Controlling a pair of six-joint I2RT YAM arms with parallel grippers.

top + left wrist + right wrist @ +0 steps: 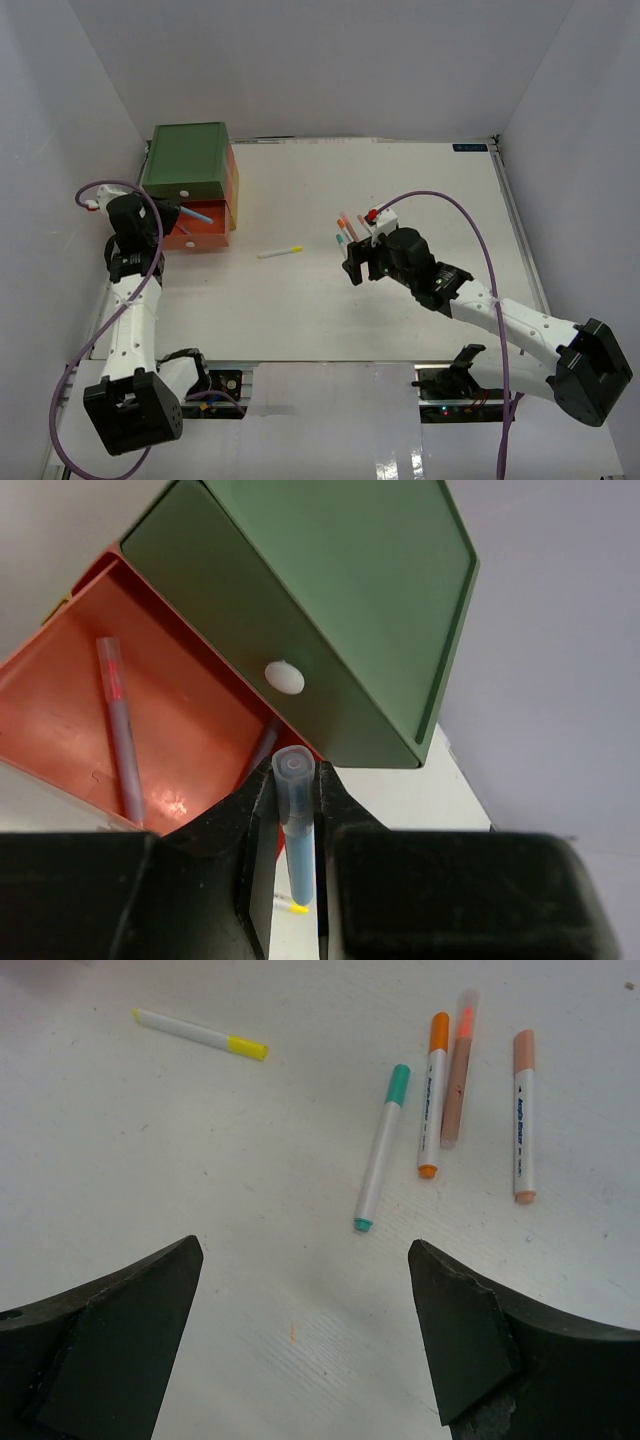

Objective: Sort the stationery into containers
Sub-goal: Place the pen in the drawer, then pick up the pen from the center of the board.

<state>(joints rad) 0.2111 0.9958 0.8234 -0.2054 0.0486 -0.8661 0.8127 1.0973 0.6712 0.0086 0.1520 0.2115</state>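
Left fingers [258, 818] pinch a blue pen [297, 832] by the open orange drawer [60, 710]. Right fingers [140, 1310] are spread wide.

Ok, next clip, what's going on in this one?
The left arm's jaws are shut on a blue pen, holding it at the open orange drawer, where a red-capped pen already lies. The green drawer above it is closed. The right arm's jaws hang open over four pens on the table, with a yellow pen lying apart from them. Sorting is partway done.
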